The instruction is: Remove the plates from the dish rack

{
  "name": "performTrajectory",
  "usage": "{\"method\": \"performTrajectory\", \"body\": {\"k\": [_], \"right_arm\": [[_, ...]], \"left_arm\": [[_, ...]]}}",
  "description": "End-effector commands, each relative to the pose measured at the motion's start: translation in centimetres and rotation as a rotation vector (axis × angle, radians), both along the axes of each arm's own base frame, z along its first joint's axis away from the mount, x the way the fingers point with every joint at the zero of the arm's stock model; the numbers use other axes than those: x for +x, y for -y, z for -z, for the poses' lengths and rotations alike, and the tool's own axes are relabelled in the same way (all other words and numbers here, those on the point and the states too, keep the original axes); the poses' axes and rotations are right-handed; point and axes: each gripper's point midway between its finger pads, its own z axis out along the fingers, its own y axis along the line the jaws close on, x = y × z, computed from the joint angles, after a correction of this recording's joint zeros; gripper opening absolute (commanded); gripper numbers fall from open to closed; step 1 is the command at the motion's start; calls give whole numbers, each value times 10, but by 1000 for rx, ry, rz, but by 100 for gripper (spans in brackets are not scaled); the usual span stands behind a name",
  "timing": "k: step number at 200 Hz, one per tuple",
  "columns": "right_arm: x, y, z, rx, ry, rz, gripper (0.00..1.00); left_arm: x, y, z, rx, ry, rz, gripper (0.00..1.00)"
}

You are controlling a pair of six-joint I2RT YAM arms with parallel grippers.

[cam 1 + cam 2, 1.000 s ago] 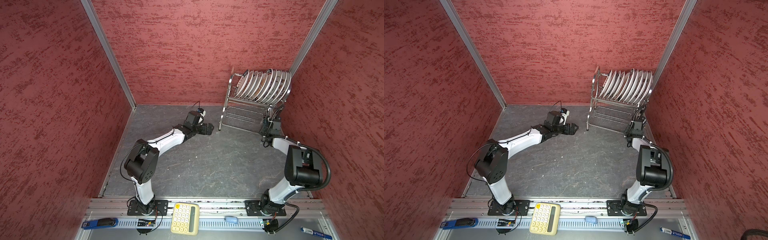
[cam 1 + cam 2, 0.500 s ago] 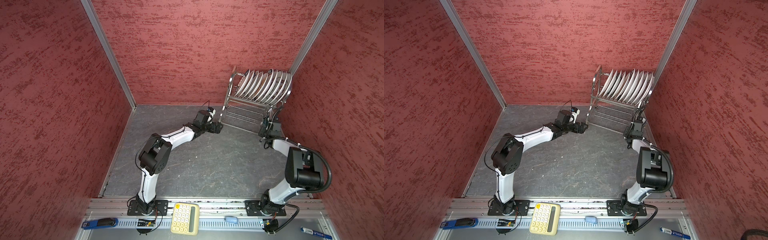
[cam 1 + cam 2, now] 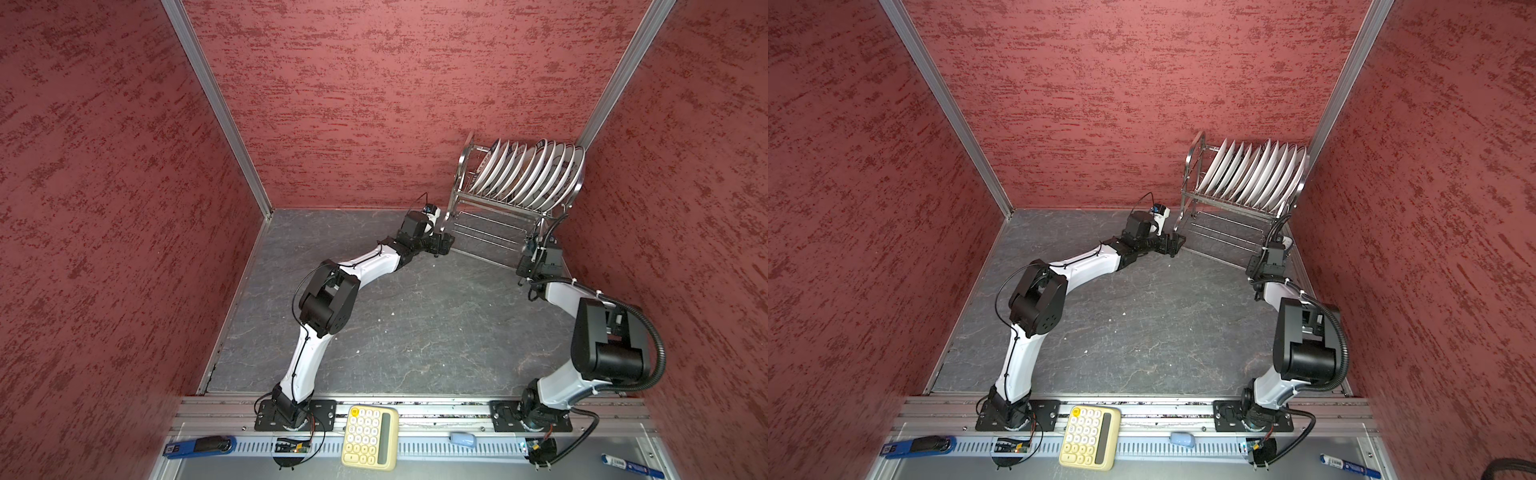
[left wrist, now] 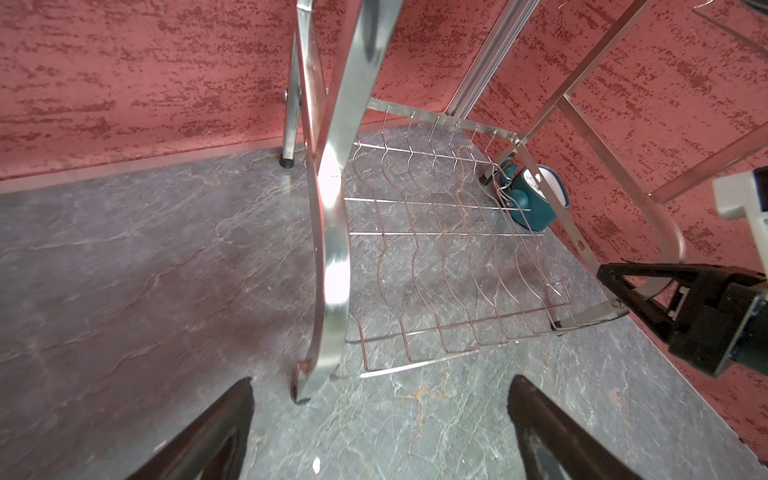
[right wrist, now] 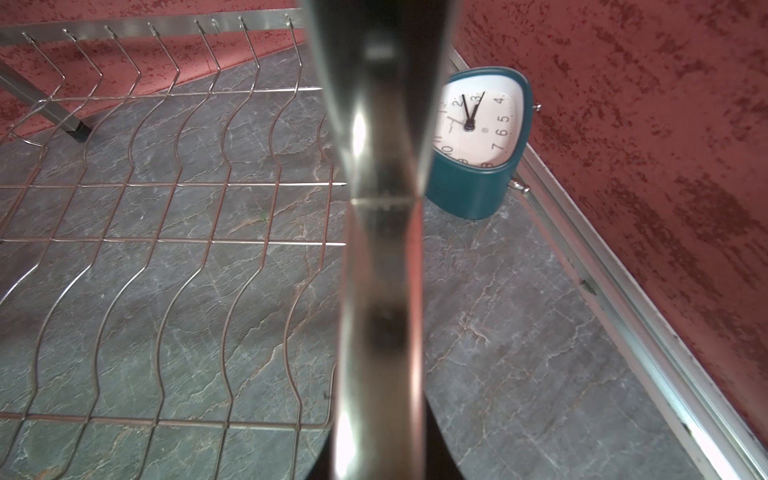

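1. At the left front foot of the dish rack [image 4: 332,232], the left gripper [image 3: 444,246] hangs low over the grey stone-patterned table [image 3: 415,324]. Its jaws are spread wide with nothing between them. In the left wrist view the shiny leg stands just ahead of the gap.
2. With an arm at each front leg, the step in hand looks like taking hold of the rack, either to steady it or to draw it out of the corner of the red walls [image 3: 374,104]. To do that well, ease forward until the leg sits squarely between the fingers and close low on the tube. Then move both sides evenly and slowly so the load does not rock.
3. On the top shelf the plates [image 3: 528,174] stand on edge in the slots, in a close row, all leaning the same way. They are white, some with dark rim bands. None is out yet, and the lower wire shelf is bare.
4. At the right front leg sits the right gripper [image 3: 532,246]. Its wrist view shows the tube close and blurred in the middle. The jaws stand close about the tube, but I cannot tell whether they clamp it.
5. Behind that leg a teal clock [image 5: 478,124] stands on the table, so the rack should be kept from knocking it.
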Motion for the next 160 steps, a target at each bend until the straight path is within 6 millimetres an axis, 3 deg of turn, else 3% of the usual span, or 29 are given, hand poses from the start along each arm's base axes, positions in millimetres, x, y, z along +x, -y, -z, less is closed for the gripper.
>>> {"method": "performTrajectory", "body": {"k": [1,47,69,101,160], "right_arm": [[-3,-13,-3,77,24,-17,1],[-4,-15,-5,73,27,-33,1],[-3,-17,-5,78,29,-41,1],[-3,-18,-5,78,29,-48,1],[-5,-20,0,83,16,-62,1]], "left_arm": [[12,3,10,13,5,14,92],[31,13,21,26,19,13,86],[39,16,27,18,16,2,75],[46,21,33,15,13,-5,73],[48,20,43,45,26,-30,48]]}}
